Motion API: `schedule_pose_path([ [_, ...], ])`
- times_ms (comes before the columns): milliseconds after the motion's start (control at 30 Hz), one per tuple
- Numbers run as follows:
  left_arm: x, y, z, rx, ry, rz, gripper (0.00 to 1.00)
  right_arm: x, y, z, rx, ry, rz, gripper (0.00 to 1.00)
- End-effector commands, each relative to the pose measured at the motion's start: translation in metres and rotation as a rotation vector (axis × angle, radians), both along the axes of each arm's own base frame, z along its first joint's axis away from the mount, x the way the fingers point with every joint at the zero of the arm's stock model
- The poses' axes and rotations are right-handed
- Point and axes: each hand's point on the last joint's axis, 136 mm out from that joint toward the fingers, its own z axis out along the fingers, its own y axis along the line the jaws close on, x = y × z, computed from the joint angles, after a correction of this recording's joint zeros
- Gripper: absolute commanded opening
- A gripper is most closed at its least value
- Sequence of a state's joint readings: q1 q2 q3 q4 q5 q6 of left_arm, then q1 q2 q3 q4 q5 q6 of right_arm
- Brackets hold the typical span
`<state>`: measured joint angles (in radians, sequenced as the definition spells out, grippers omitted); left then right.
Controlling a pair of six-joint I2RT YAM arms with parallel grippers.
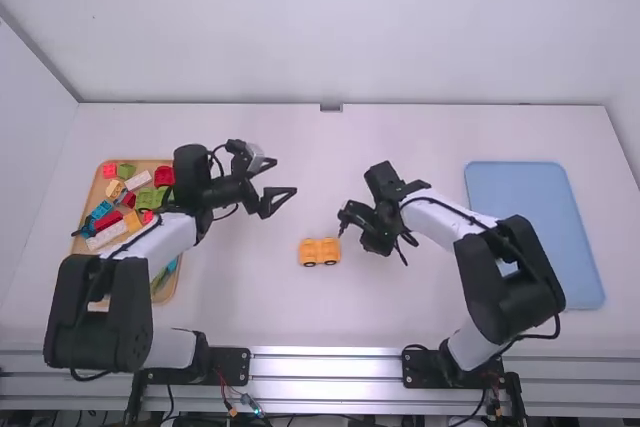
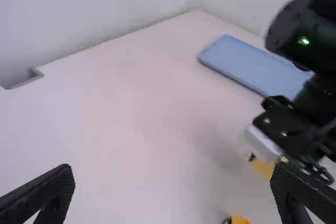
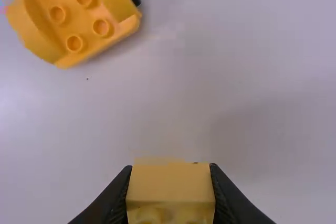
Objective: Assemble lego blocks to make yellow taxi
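A tan tray (image 1: pixel 147 165) sits at the left of the high view, its lower part covered by the left arm (image 1: pixel 160 239). It holds a loose heap of toy blocks: red block (image 1: pixel 109 171), green block (image 1: pixel 150 197), white block (image 1: pixel 106 235), blue block (image 1: pixel 101 209) and yellow block (image 1: pixel 132 220) among them, lying at mixed angles. At the right of the frame lies a flat blue tray (image 1: pixel 530 217) with rounded corners and a smooth, even surface.

Below the centre of the high view, the yellow car base (image 1: pixel 320 251) stands on the pale, smooth bench (image 1: pixel 260 297), apart from both trays. It is glossy plastic, with small black wheels (image 1: pixel 309 264) along its lower side. In the right wrist view it fills the upper left, showing round hollow-topped studs (image 3: pixel 75 43) and a curved raised wall.

The right gripper (image 1: pixel 345 222) is near the car base, just to its right in the high view. It is closed on a yellow piece (image 3: pixel 170 187), smooth and boxy, pinched between its two fingers at the bottom of the right wrist view. The left gripper (image 1: pixel 286 176) is left of centre, above the car base in the frame; its fingers are spread wide with nothing between them.
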<state>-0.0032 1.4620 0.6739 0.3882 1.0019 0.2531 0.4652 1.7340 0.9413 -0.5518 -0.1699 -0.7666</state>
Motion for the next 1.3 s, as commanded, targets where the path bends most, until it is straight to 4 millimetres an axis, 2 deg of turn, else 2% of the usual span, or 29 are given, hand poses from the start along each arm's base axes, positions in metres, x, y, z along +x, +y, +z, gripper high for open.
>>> schedule_pose_path([
  [0,-0.017,-0.010,0.017,0.078,-0.193,-0.108,1.00,-0.007,-0.001,-0.015,-0.078,0.001,0.057,0.00],
  [67,-0.034,-0.012,0.025,0.079,-0.227,-0.168,0.99,-0.010,0.006,-0.021,-0.103,-0.007,0.109,0.00],
  [300,-0.068,-0.007,0.044,0.066,-0.317,-0.263,0.99,-0.012,0.014,-0.022,-0.142,-0.045,0.176,0.00],
  [533,-0.078,-0.014,0.046,0.048,-0.309,-0.301,0.99,-0.005,0.009,-0.030,-0.137,-0.039,0.147,0.01],
  [567,-0.079,-0.014,0.045,0.046,-0.303,-0.302,0.99,-0.005,0.005,-0.032,-0.146,-0.031,0.136,0.10],
  [633,-0.079,-0.014,0.043,0.047,-0.303,-0.301,0.99,-0.005,0.002,-0.034,-0.150,-0.021,0.129,0.17],
  [667,-0.081,-0.014,0.041,0.052,-0.309,-0.306,0.99,-0.004,0.001,-0.035,-0.150,-0.020,0.124,0.26],
  [867,-0.088,-0.014,0.035,0.063,-0.339,-0.341,0.99,0.006,0.009,-0.030,-0.113,-0.064,0.117,0.45],
  [933,-0.089,-0.016,0.030,0.068,-0.332,-0.350,0.99,0.007,0.011,-0.024,-0.079,-0.065,0.109,0.63],
  [1000,-0.089,-0.018,0.024,0.063,-0.319,-0.358,0.99,0.004,0.014,-0.014,-0.038,-0.054,0.106,0.95],
  [1033,-0.089,-0.020,0.020,0.060,-0.310,-0.367,0.99,0.003,0.017,-0.009,-0.010,-0.052,0.105,0.99],
  [1133,-0.086,-0.027,0.008,0.052,-0.290,-0.395,0.99,0.006,0.022,0.004,0.089,-0.052,0.115,0.99],
  [1267,-0.082,-0.041,-0.014,0.041,-0.260,-0.442,0.99,-0.002,0.024,0.008,0.266,-0.030,0.199,0.98],
])
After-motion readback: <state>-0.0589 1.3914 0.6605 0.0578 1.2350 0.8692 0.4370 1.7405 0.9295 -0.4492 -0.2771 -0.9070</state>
